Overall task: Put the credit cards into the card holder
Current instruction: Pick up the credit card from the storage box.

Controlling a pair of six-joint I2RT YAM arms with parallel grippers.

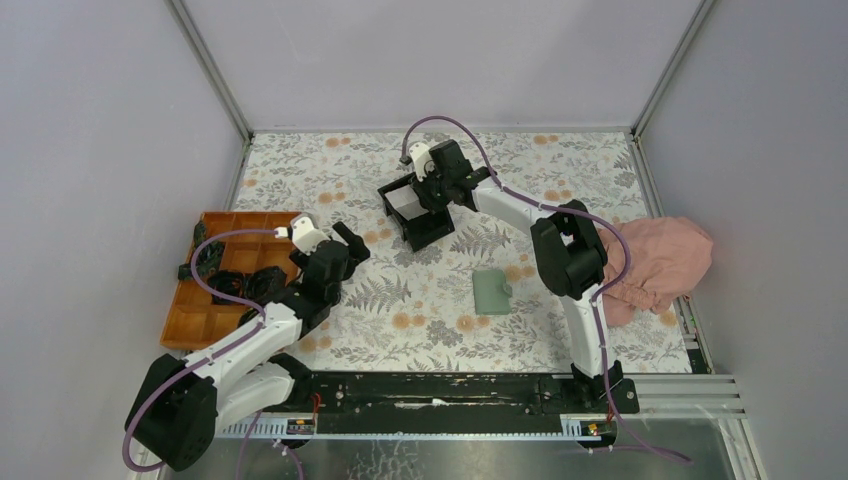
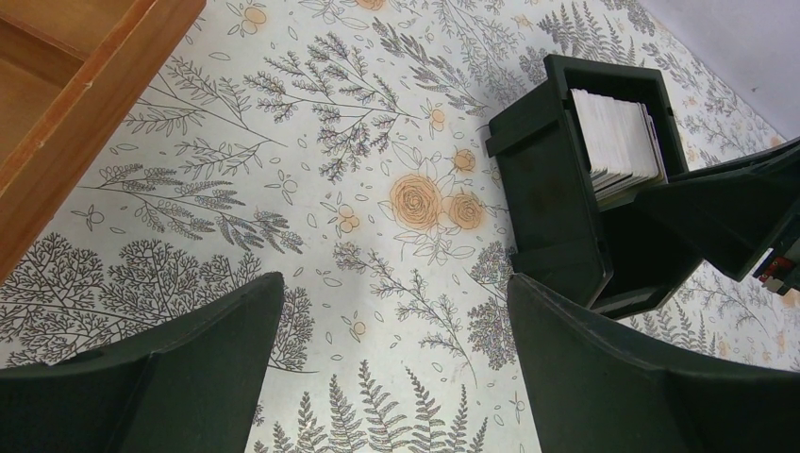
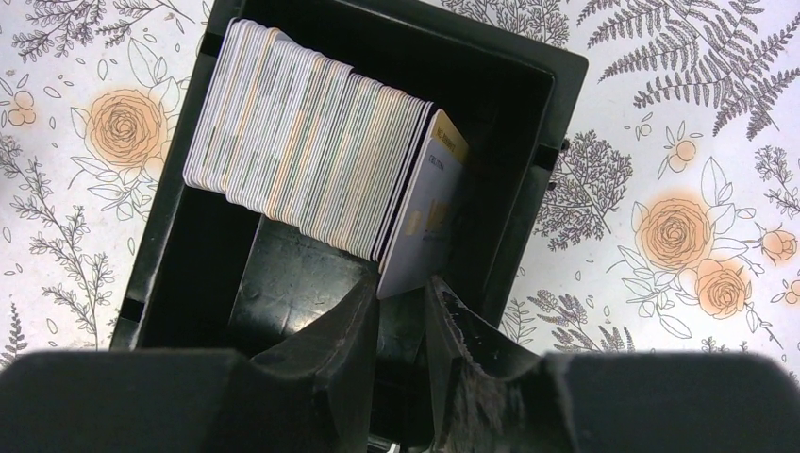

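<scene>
A stack of pale credit cards (image 3: 302, 160) stands on edge in a black open-top box (image 3: 557, 142), seen at the table's back centre (image 1: 415, 225). My right gripper (image 3: 403, 288) reaches into the box (image 1: 432, 185). Its jaws are nearly together, open around the near corner of the last card (image 3: 429, 217), which tilts away from the stack. The sage-green card holder (image 1: 492, 291) lies closed on the floral cloth, right of centre, apart from both grippers. My left gripper (image 1: 350, 240) hovers open and empty over bare cloth (image 2: 396, 293), left of the box (image 2: 547, 179) and its cards (image 2: 618, 137).
An orange compartment tray (image 1: 215, 290) with black items sits at the left edge, close beside the left arm; its corner shows in the left wrist view (image 2: 57, 94). A pink cloth (image 1: 660, 255) lies bunched at the right edge. Grey walls enclose the table.
</scene>
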